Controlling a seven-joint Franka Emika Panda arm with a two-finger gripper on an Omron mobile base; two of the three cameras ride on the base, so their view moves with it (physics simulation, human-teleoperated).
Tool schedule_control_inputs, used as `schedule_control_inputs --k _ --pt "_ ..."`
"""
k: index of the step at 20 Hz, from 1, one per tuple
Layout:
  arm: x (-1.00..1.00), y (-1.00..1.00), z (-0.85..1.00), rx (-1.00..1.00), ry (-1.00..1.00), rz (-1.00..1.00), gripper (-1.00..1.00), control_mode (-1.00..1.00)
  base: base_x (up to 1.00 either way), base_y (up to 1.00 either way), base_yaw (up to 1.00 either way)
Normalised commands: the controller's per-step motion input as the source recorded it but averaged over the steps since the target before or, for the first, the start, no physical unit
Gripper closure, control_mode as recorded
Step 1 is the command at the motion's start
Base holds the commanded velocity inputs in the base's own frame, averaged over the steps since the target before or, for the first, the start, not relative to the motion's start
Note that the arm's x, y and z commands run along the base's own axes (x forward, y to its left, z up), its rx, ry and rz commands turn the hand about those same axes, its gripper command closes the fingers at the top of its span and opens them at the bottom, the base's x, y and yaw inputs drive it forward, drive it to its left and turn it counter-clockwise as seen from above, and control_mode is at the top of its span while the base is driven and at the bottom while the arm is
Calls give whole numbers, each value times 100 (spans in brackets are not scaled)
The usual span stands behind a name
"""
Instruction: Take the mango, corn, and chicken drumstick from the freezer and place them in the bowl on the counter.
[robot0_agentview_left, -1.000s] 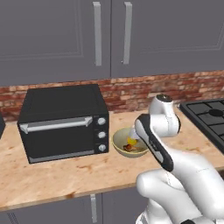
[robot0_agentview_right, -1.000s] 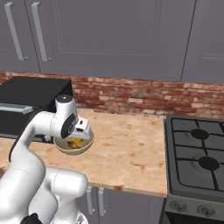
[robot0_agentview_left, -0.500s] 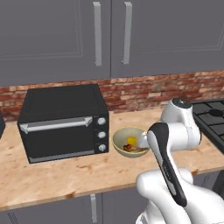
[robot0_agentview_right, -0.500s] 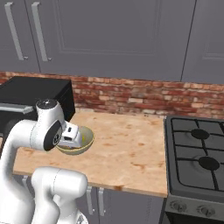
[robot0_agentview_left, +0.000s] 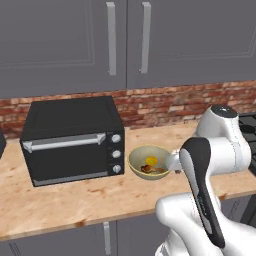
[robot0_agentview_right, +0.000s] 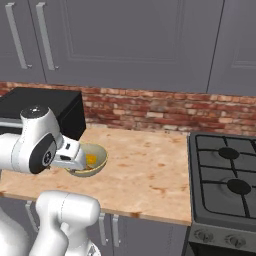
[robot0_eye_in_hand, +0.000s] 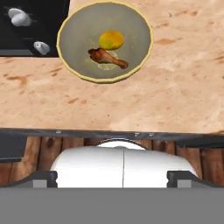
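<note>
A boxy black toaster oven (robot0_agentview_left: 72, 140) stands at the left end of the tan wood-grain bench (robot0_agentview_left: 60, 205), against the brick wall; just to its right sits the shallow olive-yellow bowl (robot0_eye_in_hand: 105, 41), holding the rounded yellow-orange mango (robot0_eye_in_hand: 110, 40) touching the lumpy brown chicken drumstick (robot0_eye_in_hand: 108, 57); the claw stands released, holding nothing; a black gas hob (robot0_agentview_right: 225, 182) closes the bench's right end.

Matt olive bowl (robot0_eye_in_hand: 78, 65) on blotchy wood-grain counter (robot0_eye_in_hand: 175, 87); matt black toaster oven (robot0_agentview_left: 70, 140).
</note>
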Motion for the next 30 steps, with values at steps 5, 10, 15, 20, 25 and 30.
schedule_control_inputs --k 5,10,15,20,25,30 --pt "-21 -2 33 0 0 0 -100 -100 0 0 0" --pt "-25 -16 8 0 0 0 -100 -100 0 0 0" --pt "-23 -3 0 0 0 0 -100 100 -38 0 0" --pt "0 0 0 0 0 0 -100 100 -96 43 0" --pt "0 0 0 0 0 0 -100 100 -53 100 0" --pt "0 0 0 0 0 0 -100 100 -12 100 8"
